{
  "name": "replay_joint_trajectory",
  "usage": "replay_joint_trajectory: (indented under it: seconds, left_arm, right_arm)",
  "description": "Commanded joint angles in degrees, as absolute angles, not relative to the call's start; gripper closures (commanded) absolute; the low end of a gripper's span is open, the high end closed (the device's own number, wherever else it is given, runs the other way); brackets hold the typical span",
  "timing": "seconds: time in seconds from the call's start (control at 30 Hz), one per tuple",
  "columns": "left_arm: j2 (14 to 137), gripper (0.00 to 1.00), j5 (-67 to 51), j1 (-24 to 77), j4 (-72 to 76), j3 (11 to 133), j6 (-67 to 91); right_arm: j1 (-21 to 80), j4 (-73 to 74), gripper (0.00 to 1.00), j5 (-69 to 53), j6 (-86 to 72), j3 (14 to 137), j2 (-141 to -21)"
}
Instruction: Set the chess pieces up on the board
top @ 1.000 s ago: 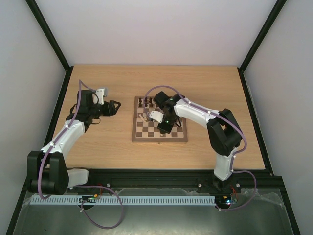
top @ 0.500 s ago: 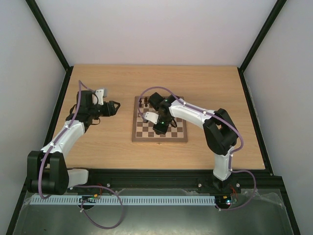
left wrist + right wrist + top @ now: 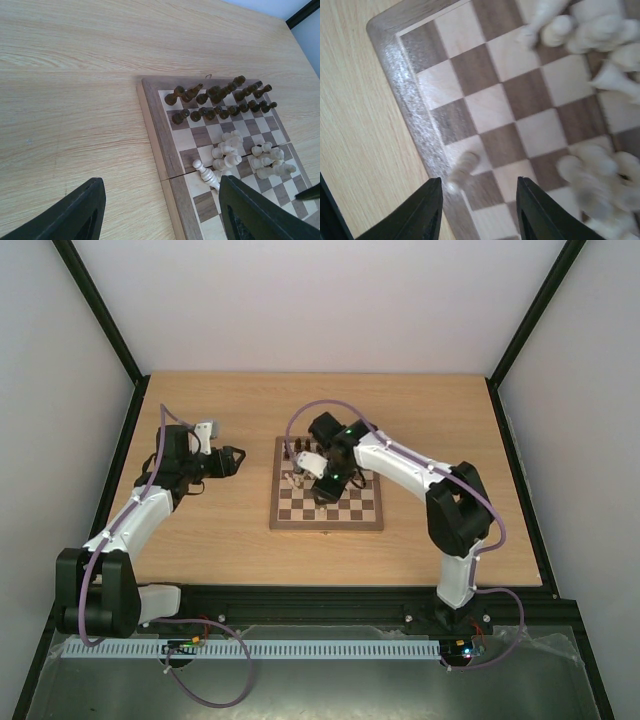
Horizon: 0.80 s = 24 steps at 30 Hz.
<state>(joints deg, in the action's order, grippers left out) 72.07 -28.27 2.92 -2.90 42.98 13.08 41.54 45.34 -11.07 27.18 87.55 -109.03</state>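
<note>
Shifted farther left, right gripper (image 3: 477, 187) gapes over the glossy wooden checked board (image 3: 400, 47); left gripper (image 3: 160, 200) wide too.

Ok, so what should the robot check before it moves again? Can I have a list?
1. The right gripper is open and empty: ok.
2. The lone cream piece at the edge of the board stands upright: cannot tell, the picture is blurred.
3. The dark pieces stand in two rows at the far edge: ok.
4. The other cream pieces stand in rows: not ok, they are bunched mid-board.
5. The left gripper is open and off the board: ok.
</note>
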Motion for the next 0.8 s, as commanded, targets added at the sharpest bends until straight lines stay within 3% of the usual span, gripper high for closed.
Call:
replay_joint_trajectory:
  seconds: [0.0, 0.2, 0.53, 0.77]
  left_arm:
    - [71.49, 0.35, -28.47, 2.55, -2.88, 43.04, 12.31]
    - [72.76, 0.35, -28.60, 2.61, -3.98, 43.79, 9.98]
    - [74.84, 0.37, -28.21, 3.86, -7.44, 46.72, 5.49]
    - [75.80, 0.36, -28.08, 4.02, -7.54, 47.45, 5.69]
  right_arm:
    - [35.09, 50.44, 0.61, -15.33, 26.18, 90.27, -106.56]
    - [25.98, 49.68, 0.71, -17.24, 20.17, 93.64, -111.26]
    - [24.85, 47.96, 0.72, -16.70, 22.55, 96.99, -114.86]
    - [28.21, 48.35, 0.59, -14.94, 27.34, 95.34, -113.62]
